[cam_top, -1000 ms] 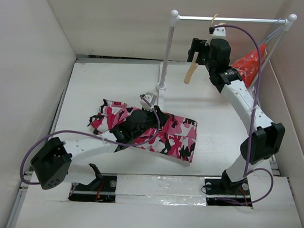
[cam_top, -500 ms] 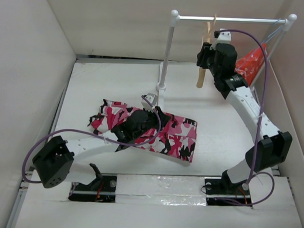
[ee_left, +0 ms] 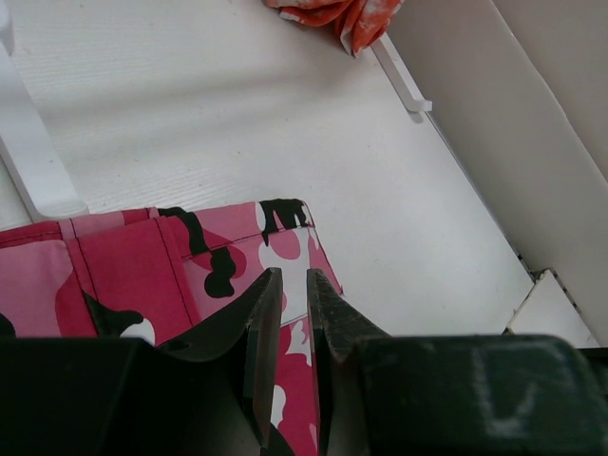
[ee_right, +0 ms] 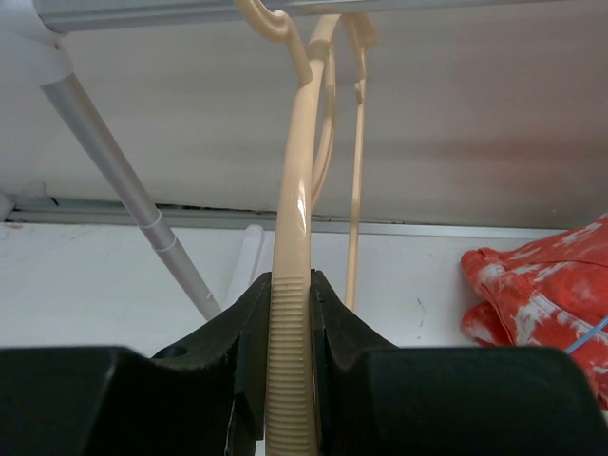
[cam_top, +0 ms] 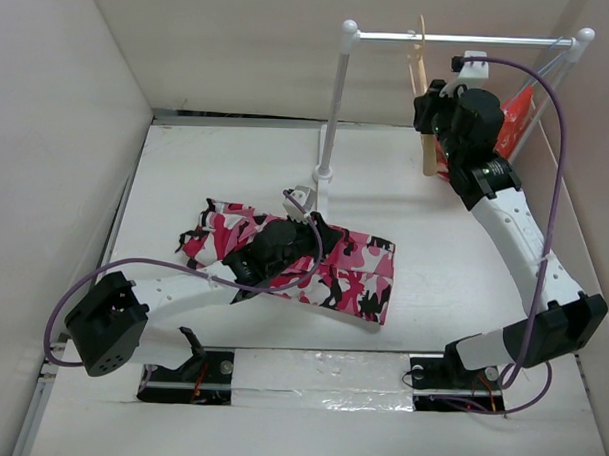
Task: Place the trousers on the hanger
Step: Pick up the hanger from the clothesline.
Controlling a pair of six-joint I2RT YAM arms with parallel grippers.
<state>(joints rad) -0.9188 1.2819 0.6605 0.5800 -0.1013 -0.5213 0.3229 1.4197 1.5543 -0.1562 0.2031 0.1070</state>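
The camouflage trousers [cam_top: 358, 275] lie spread flat on the white table, near the middle. My left gripper [cam_top: 309, 238] hangs above them. In the left wrist view its jaws [ee_left: 293, 277] stand almost together with the pink cloth [ee_left: 133, 275] filling the narrow gap. The beige hanger [cam_top: 428, 142] hangs by its hook from the white rail [cam_top: 461, 38] at the back right. My right gripper [cam_top: 432, 112] is shut on it. In the right wrist view, both fingers press the ribbed lower part of the hanger [ee_right: 296, 209], with the gripper [ee_right: 290, 280] right under the rail [ee_right: 190, 11].
A red-orange cloth [cam_top: 513, 120] hangs at the rail's right end, next to the right gripper. The rail's left post [cam_top: 334, 109] stands behind the trousers. White walls close in the table on the left, back and right.
The right gripper has closed on the hanger and moved to the right along the rail, and the hanger has swung from tilted to nearly upright. The left arm has not moved.
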